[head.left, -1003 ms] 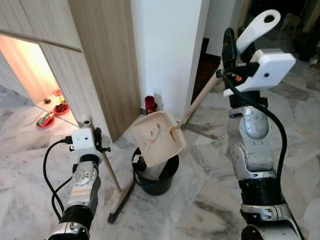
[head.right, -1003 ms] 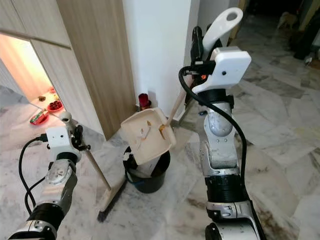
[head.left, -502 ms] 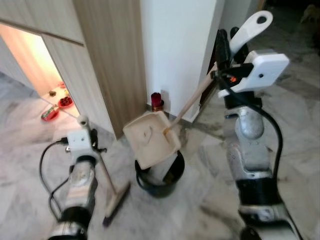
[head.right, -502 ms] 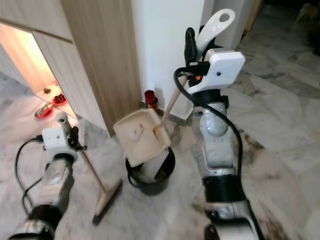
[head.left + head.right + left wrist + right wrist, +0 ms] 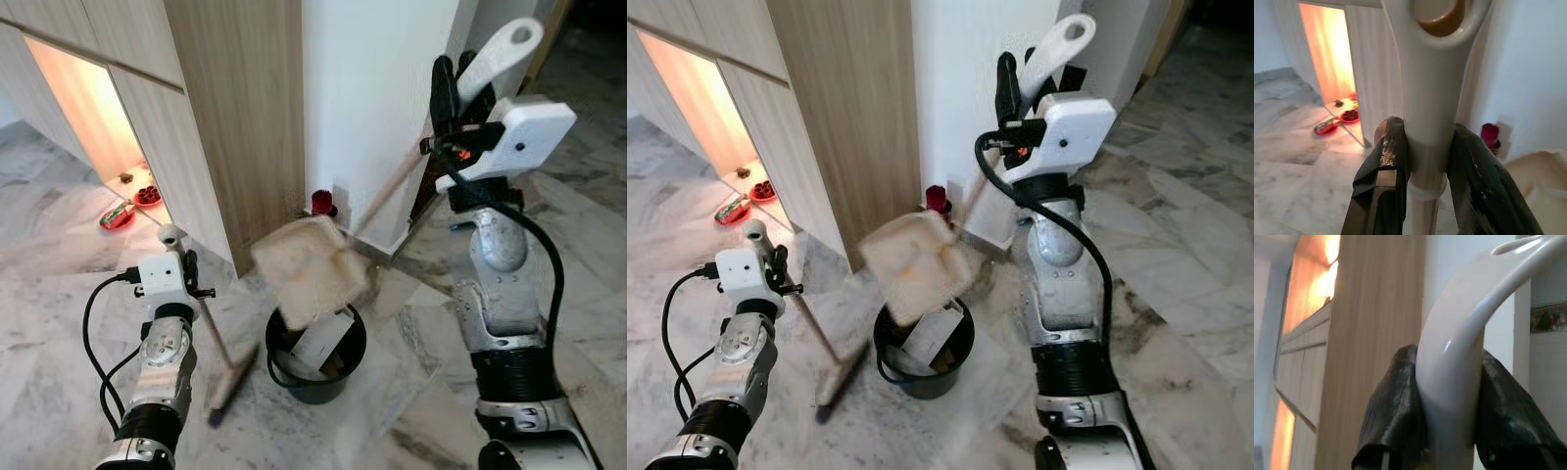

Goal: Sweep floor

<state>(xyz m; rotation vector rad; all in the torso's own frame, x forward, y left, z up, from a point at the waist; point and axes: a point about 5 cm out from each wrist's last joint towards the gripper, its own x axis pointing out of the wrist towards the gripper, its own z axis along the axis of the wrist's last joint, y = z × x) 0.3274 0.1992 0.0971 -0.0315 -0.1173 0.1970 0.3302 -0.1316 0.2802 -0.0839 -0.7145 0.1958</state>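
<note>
A cream dustpan, blurred by motion, hangs tilted just above a black bucket that holds paper scraps. Its long wooden stick rises to a white grip. My right gripper is shut on that grip at head height, with black fingers pressed on both sides. My left gripper is shut on the white top of the broom handle. The broom slants down to its head on the floor, left of the bucket.
A wooden cabinet panel and a white wall corner stand right behind the bucket. A small red cup sits at the wall's foot. A lit alcove with red dishes lies far left. Marble floor spreads around.
The camera has shifted, so the whole scene sits differently. The dustpan is now smeared by motion over the bucket. Both grippers keep their holds.
</note>
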